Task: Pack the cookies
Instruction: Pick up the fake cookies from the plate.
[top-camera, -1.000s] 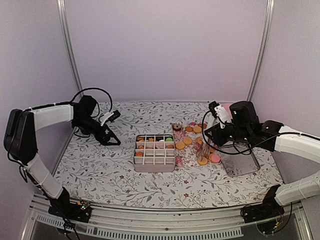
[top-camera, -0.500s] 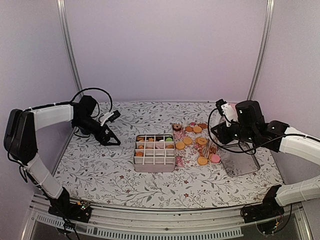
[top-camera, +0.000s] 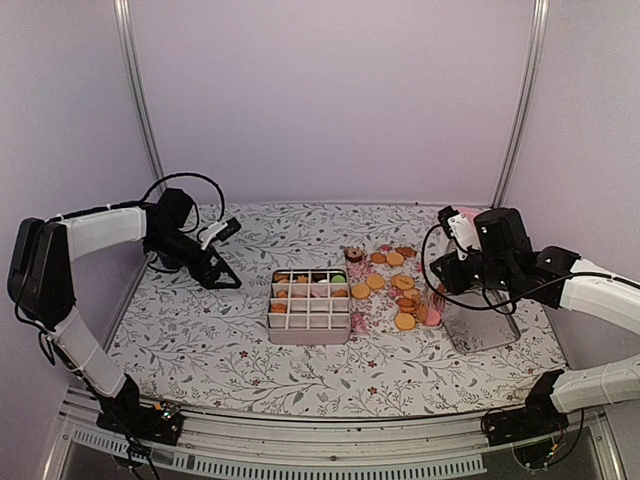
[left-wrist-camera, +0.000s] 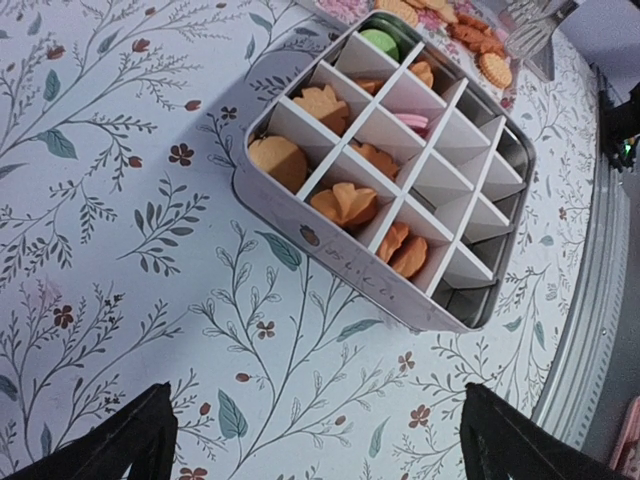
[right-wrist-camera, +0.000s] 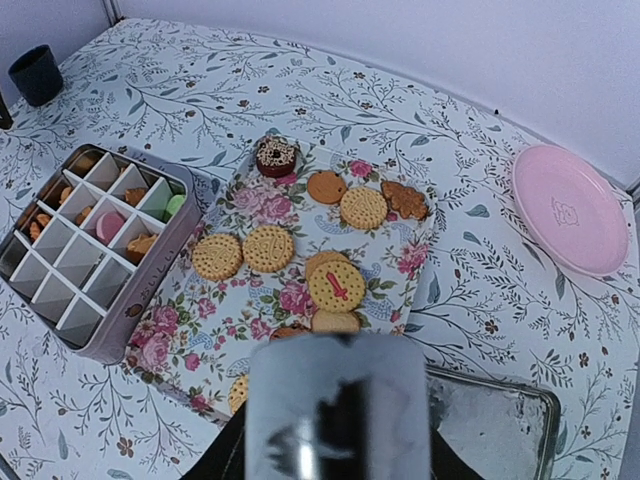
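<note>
Several round orange-tan cookies (right-wrist-camera: 336, 285) and one dark brown cookie (right-wrist-camera: 275, 155) lie on a floral napkin (top-camera: 385, 290), right of a divided tin (top-camera: 310, 305). The tin (left-wrist-camera: 400, 180) holds orange cookies, a pink one and a green one (left-wrist-camera: 380, 42) in some cells; other cells are bare. My right gripper (top-camera: 440, 287) is shut on shiny metal tongs (right-wrist-camera: 340, 400) and hovers at the napkin's right edge; the tongs hide its fingers. My left gripper (left-wrist-camera: 320, 450) is open and empty, low over the tablecloth left of the tin.
A metal tin lid (top-camera: 482, 325) lies right of the napkin, under my right arm. A large pink plate (right-wrist-camera: 570, 205) sits at the back right. A small black cup (right-wrist-camera: 35, 75) stands at the far left. The side walls stand close on both sides.
My right arm has drawn back to the right, carrying the tongs from over the cookies to the napkin's right edge. The left arm has not moved.
</note>
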